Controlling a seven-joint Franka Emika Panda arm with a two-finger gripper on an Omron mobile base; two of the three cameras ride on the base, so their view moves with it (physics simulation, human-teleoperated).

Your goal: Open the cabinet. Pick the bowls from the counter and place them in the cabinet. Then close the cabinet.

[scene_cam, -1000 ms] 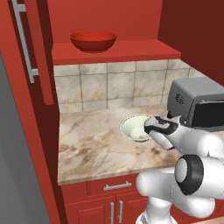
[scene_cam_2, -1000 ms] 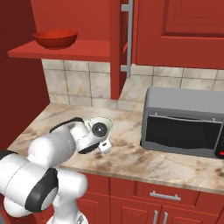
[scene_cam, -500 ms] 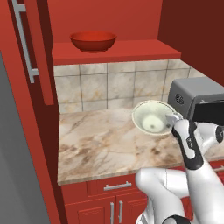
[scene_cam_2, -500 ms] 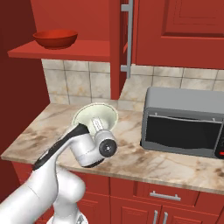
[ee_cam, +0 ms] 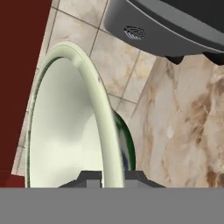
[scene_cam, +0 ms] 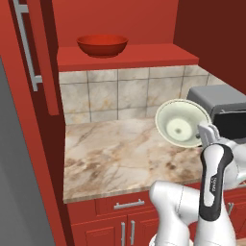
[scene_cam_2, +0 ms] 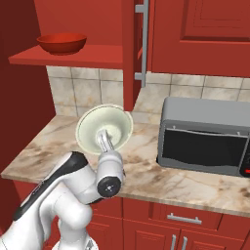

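Lifted off the table (scene_cam: 110,153) since the earlier frames, the pale bowl (scene_cam: 180,124) hangs tilted, rim pinched in the closed claw (scene_cam_2: 104,142). Left: cabinet (scene_cam: 33,57) open, red bowl (scene_cam: 102,45) already shelved. Remaining: shelve pale bowl, shut doors.

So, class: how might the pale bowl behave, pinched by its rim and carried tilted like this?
The pale bowl keeps its round shape on edge, so it is probably rigid. Its glossy rim looks slippery; it may pivot in the hand. Its round rim would likely roll if dropped.
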